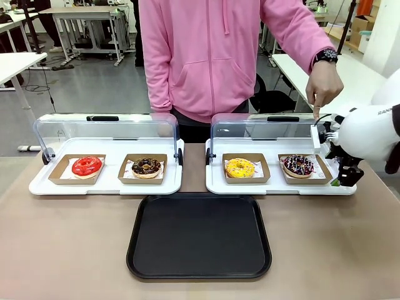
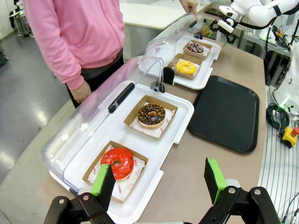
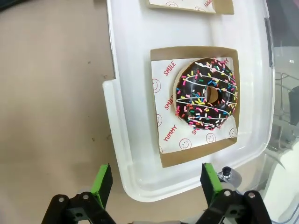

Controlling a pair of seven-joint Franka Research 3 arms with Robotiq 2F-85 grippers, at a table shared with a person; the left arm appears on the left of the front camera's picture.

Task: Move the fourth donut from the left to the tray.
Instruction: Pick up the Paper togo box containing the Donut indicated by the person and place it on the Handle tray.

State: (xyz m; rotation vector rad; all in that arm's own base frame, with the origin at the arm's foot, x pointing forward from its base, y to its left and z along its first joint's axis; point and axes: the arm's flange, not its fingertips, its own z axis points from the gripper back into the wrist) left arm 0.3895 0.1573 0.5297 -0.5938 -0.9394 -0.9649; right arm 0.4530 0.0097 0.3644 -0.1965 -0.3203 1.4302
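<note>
On the right white tray point(image 1: 275, 186), the fourth donut point(image 1: 299, 165) is sitting in its holder point(image 1: 304, 170), rightmost of the row. Beside that tray's right end, the right gripper point(image 1: 347, 176) is hanging with fingers apart and empty. Nearer, at the table's middle, the black tray point(image 1: 199, 236) is lying bare. Over the table's left end, the left gripper point(image 2: 161, 179) is hovering, fingers apart, holding nothing.

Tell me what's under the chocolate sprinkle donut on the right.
The sprinkle donut sits on white printed paper inside a brown cardboard holder, on the white tray. The paper under the donut itself is hidden.
</note>
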